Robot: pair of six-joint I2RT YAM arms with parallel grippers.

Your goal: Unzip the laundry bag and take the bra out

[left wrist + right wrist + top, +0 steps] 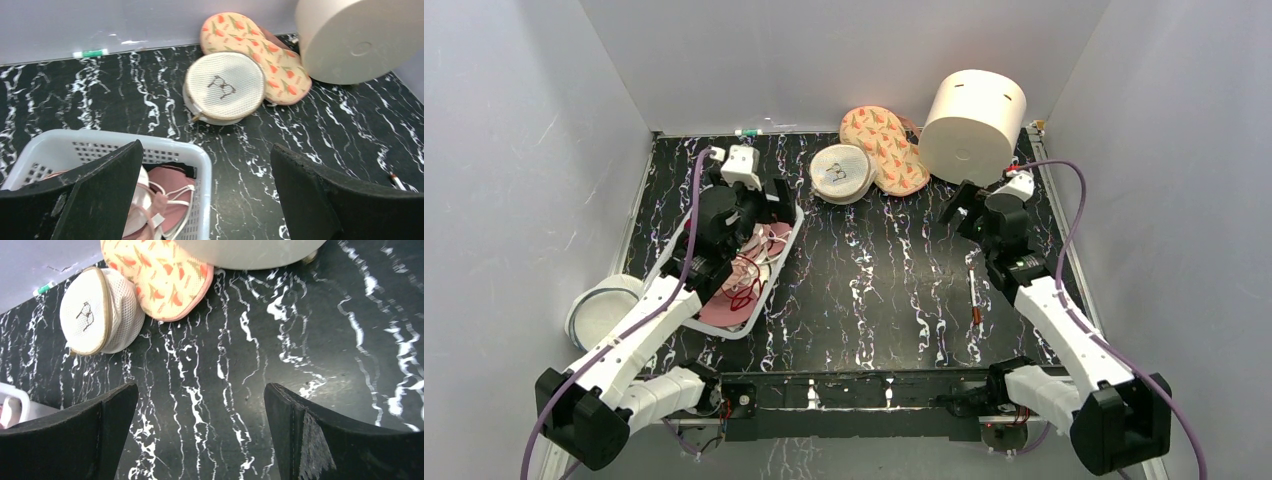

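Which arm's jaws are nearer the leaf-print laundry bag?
Right. The right gripper hovers just near-right of the laundry bag, beside the cream cylinder. The left gripper is farther, over the basket's far end, with the mesh disc between it and the bag.

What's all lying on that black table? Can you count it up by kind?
Wash bags: 2 (patterned laundry bag, round mesh bag)
Basket, pink clothes inside: 1
Big cream drum: 1
Pens or markers: 2 (pen, green marker)
White round dish at the left edge: 1
Total: 7
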